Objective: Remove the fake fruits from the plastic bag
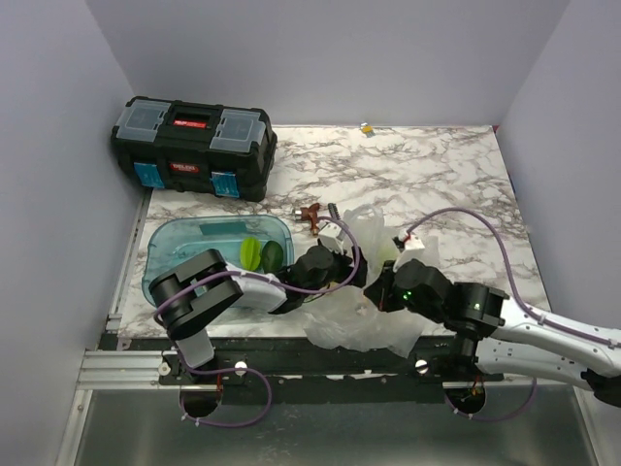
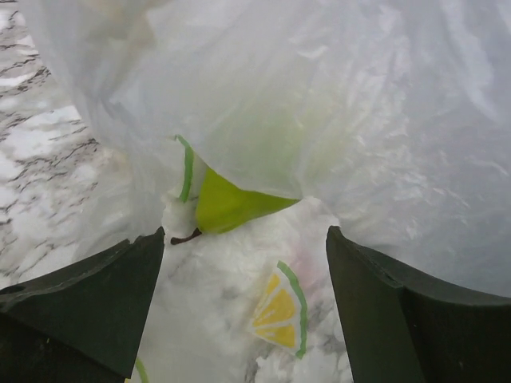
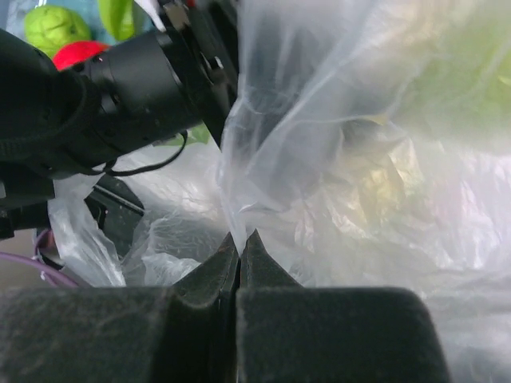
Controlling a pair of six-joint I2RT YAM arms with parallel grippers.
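A: Which jaws go in?
B: The left jaws, spread open: the yellow-green fruit (image 2: 227,206) lies just ahead between them, crosswise, inside the plastic bag (image 2: 359,120). The right jaws clench its film.

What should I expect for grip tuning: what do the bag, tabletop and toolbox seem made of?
The plastic bag looks like thin clear film: see-through, crinkled, with glossy folds. The table looks like white marble with grey veins, possibly only printed laminate. The toolbox looks like hard moulded black plastic, with a dull sheen.
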